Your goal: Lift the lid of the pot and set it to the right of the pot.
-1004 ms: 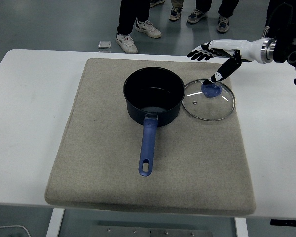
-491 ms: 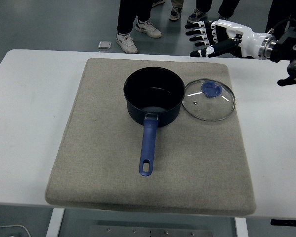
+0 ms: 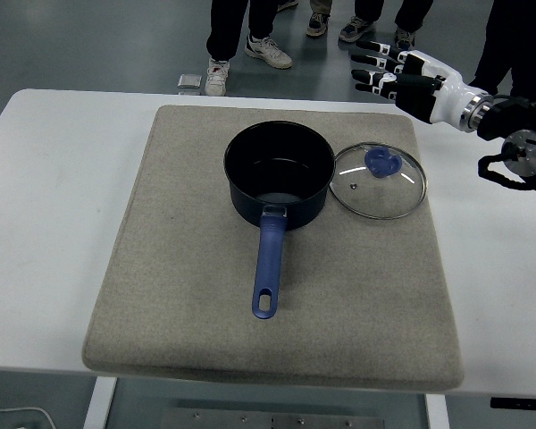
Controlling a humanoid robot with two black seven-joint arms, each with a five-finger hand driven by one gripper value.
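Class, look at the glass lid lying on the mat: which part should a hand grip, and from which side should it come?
Grip the blue knob at the centre of the lid, coming from straight above. The lid lies flat on the mat with its thin rim down, right beside the pot, so the raised knob is the only part fingers could close around.

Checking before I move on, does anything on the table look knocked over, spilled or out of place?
Nothing stands out. The dark blue pot sits upright on the beige mat; the glass lid lies flat on its right.
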